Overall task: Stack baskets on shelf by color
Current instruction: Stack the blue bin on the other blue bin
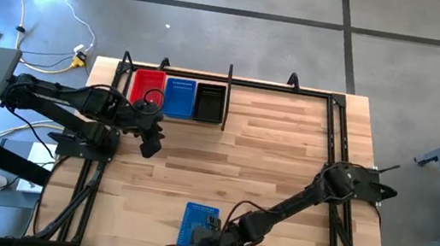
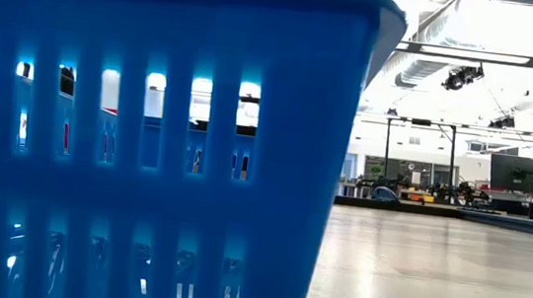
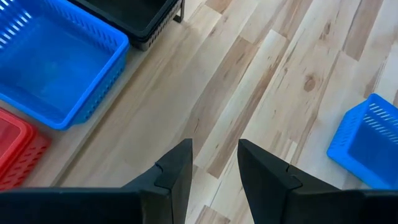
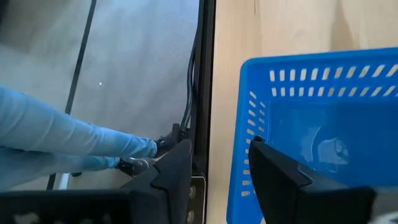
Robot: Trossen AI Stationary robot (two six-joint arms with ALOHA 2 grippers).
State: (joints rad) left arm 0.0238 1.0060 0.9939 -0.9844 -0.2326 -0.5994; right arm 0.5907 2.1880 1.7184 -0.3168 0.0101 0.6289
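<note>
Blue basket (image 2: 148,146) fills low view; right hand (image 4: 217,168) spread astride its wall; left hand (image 3: 214,171) parted, empty.

Both arms are dark, near-black, built of thick jointed links with rounded housings at the joints, and black cables loop out from their bases. The left gripper (image 3: 214,171) ends in two flat, matte black fingers (image 3: 177,168) with angular, stepped tips and a narrow gap between them. The right gripper (image 4: 214,171) has the same pair of black wedge-shaped fingers (image 4: 280,171), set on a broad black body behind them.
</note>
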